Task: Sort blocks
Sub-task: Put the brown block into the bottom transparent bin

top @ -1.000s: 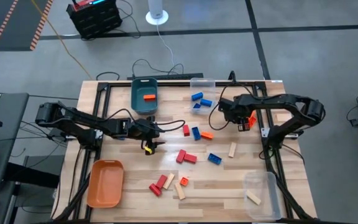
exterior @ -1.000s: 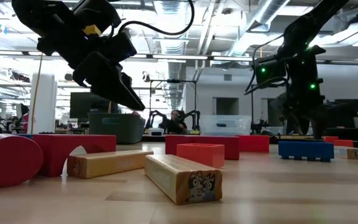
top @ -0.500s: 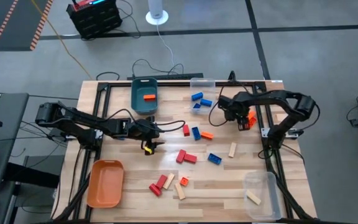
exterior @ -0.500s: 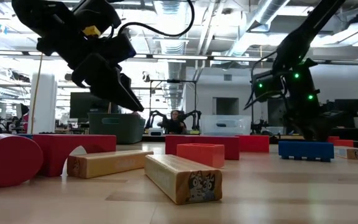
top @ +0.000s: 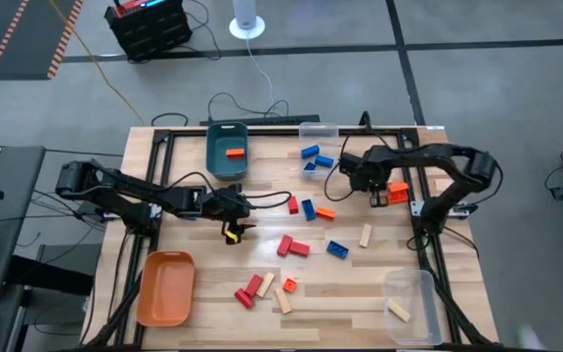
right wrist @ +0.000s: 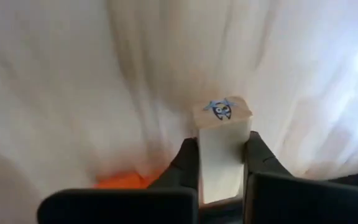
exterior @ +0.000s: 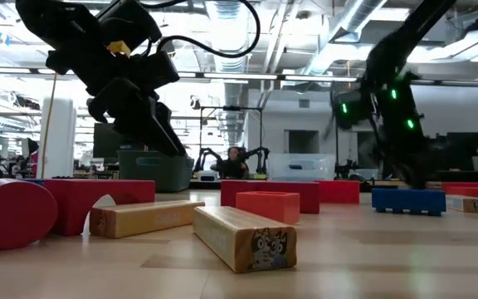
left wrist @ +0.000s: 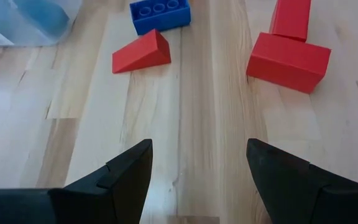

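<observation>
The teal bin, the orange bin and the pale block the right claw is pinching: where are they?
teal bin (top: pixel 215 161), high view, left wall.
orange bin (top: pixel 165 290), high view, bare floor.
pale block (right wrist: pixel 222 149), right wrist view, long face between the fingers.

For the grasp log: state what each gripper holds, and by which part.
Right gripper: pale wood block, clamped on its long sides, printed end sticking out. Left gripper: open, holding nothing.

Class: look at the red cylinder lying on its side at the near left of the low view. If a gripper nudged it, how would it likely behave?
The red cylinder would probably roll: it rests on its curved side, round end toward the camera. It looks rigid, like the wooden block nearby, so it should not flex. The red arch block close behind it might stop it going that way.
</observation>
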Controlling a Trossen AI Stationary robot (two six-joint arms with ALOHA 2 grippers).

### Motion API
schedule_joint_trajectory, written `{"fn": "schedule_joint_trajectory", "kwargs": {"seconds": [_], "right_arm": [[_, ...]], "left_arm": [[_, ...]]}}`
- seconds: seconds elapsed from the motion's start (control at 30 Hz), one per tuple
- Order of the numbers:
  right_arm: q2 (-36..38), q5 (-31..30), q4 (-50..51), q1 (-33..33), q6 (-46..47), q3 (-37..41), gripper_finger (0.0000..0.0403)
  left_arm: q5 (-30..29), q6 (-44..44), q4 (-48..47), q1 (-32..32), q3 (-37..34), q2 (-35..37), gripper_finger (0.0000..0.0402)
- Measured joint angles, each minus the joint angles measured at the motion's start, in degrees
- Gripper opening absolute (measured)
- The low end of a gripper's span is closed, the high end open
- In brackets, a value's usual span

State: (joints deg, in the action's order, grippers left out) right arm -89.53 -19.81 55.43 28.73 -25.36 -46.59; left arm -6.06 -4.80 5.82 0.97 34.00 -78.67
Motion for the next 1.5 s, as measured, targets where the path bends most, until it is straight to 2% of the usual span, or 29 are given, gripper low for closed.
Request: {"fn": "schedule_joint_trajectory", "kwargs": {"seconds": [0.2,0.37,0.5,0.6,0.63,0.7,0.8,0.93,1.0,1.17,1.37,1.5], "right_arm": [[12.61,13.99,-1.20,-4.76,10.50,-0.90,0.0015],[22.48,22.92,-0.89,-14.27,25.05,-0.89,0.0006],[27.47,21.15,-0.57,-24.52,39.08,-0.87,0.0000],[28.43,18.53,-4.20,-31.29,48.38,-0.87,0.0018],[28.09,15.94,-5.48,-33.37,51.34,-0.87,0.0028],[26.51,12.47,-7.61,-36.97,55.72,-0.89,0.0049],[23.32,12.43,-14.24,-42.51,57.47,-0.87,0.0081],[17.14,12.99,-23.55,-50.76,57.52,-0.92,0.0124],[12.93,13.02,-24.31,-54.26,58.84,-2.09,0.0143],[1.99,13.00,-17.22,-59.65,61.80,-12.17,0.0170],[-9.55,13.73,2.14,-64.50,54.69,-25.47,0.0189],[-14.93,17.12,9.72,-66.29,50.12,-30.54,0.0215]], "left_arm": [[-2.53,-0.54,-0.01,0.32,0.00,0.00,0.0254],[-2.54,0.30,0.04,0.37,0.00,0.00,0.0254],[-2.54,0.42,0.25,0.37,0.00,0.00,0.0254],[-2.52,1.00,1.46,0.37,0.00,-0.01,0.0254],[-2.14,1.60,2.07,0.37,0.00,0.00,0.0254],[1.08,2.51,4.29,0.27,-0.02,-0.03,0.0254],[8.69,0.71,6.78,-1.73,0.00,-0.04,0.0254],[8.23,-3.14,7.22,-6.68,-0.02,0.25,0.0254],[6.73,-4.02,8.01,-8.46,-0.02,0.31,0.0254],[0.67,-1.89,6.80,-9.90,2.35,0.28,0.0254],[-0.26,1.32,-1.12,-9.90,7.32,0.28,0.0254],[-0.67,2.54,-5.36,-9.90,9.01,0.28,0.0254]]}}
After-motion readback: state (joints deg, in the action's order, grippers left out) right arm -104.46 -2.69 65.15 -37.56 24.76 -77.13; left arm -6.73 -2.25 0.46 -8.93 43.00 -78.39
